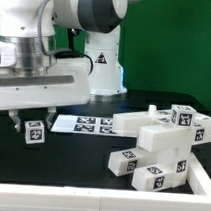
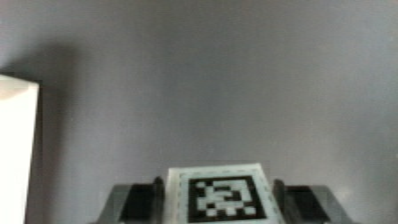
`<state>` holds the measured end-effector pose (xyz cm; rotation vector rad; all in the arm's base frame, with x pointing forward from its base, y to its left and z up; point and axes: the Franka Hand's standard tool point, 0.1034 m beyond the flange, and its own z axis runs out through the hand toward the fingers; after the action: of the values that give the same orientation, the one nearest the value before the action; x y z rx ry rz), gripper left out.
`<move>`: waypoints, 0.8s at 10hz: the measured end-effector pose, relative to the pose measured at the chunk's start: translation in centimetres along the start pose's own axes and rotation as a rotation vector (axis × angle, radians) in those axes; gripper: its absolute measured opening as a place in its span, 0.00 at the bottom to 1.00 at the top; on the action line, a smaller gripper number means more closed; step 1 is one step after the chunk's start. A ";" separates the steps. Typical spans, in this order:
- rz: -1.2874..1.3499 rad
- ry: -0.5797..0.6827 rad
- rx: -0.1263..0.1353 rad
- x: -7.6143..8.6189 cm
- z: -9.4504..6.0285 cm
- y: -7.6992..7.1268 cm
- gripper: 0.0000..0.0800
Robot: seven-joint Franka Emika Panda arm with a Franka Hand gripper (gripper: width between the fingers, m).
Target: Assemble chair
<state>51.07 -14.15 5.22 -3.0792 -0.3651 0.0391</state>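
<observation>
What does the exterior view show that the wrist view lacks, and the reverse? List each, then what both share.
Only the exterior view shows the white robot arm, the thin flat white marker board and the blocky cluster of chunky white plastic chair pieces at the exterior view's right.

Only the wrist view shows a close look at the tag face between the gripper's fingers, plus a white edge that cannot be identified.

Both show the gripper closed on a small white tagged plastic chair part above the dark table.

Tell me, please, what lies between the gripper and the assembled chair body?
In the exterior view, the marker board lies between the gripper and the chair body.
</observation>
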 end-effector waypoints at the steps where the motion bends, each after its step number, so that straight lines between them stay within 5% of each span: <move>1: -0.014 0.002 -0.007 0.0 0.0 0.2 0.36; 5: -0.514 -0.001 0.000 -1.9 0.8 -1.5 0.36; 8: -0.720 -0.026 -0.008 -3.1 1.3 -1.1 0.36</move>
<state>47.81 -13.79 4.04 -2.7567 -1.4298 0.0516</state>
